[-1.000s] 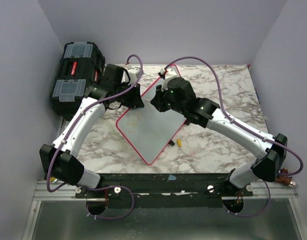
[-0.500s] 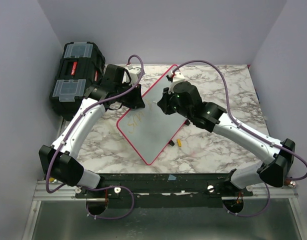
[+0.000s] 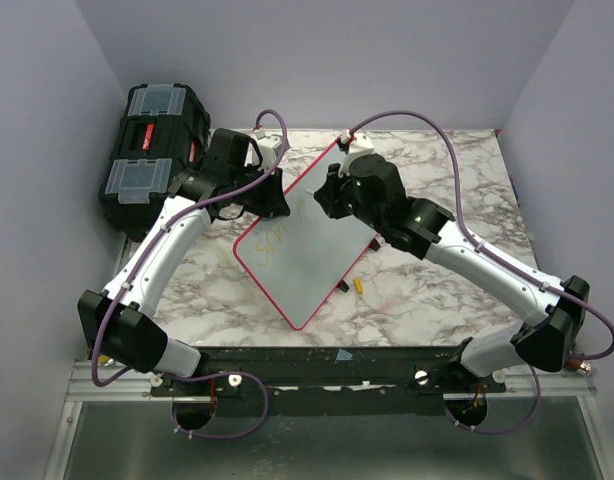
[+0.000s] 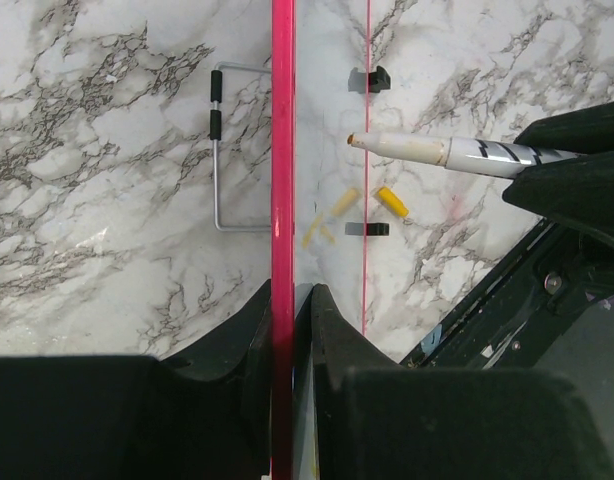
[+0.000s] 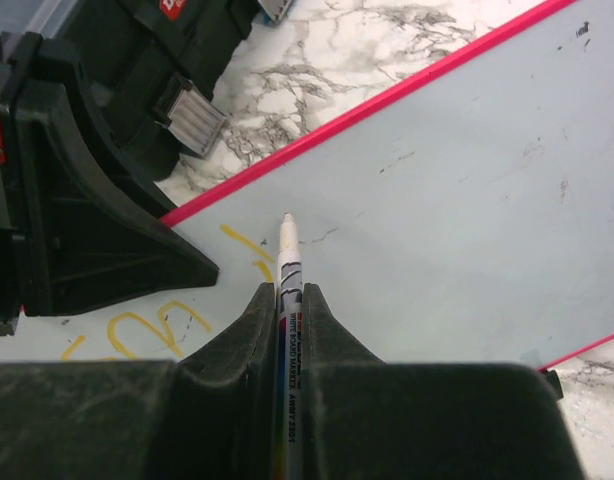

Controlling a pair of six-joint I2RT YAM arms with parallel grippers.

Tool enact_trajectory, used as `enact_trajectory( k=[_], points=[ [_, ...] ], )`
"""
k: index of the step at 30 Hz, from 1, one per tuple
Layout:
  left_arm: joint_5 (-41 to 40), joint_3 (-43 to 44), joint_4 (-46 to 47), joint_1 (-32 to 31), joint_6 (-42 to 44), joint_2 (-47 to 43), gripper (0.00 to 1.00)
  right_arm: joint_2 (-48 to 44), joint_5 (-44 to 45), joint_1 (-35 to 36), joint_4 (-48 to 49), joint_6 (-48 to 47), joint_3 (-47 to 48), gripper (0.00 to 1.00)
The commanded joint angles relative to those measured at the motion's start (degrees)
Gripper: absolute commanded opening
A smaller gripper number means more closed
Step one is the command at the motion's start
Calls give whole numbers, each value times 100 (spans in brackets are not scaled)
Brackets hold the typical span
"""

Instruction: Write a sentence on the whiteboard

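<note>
Your right end effector (image 5: 287,293) has shifted slightly over the board, pinching the whiteboard marker (image 5: 286,250). The left end effector (image 4: 287,300) stays clamped on the whiteboard (image 3: 307,265), which lies diagonally mid-table. The sentence (image 5: 132,320) looks unfinished.

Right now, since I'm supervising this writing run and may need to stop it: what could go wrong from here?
1. The left gripper clamps only one edge of the whiteboard; pen pressure could shift or twist the board.
2. The marker in the right gripper sits close to the left gripper, so a stroke that way might collide.
3. The yellow letters lie near the tip and could smear.
</note>
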Motion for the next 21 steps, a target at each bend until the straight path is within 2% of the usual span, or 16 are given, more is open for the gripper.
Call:
enact_trajectory(
  k=[1, 21],
  points=[
    [-389, 8, 210, 12, 557, -201, 0, 186, -15, -43, 172, -32, 292, 1],
    [-424, -89, 211, 14, 571, -270, 0, 470, -315, -143, 143, -219, 402, 1]
  ],
)
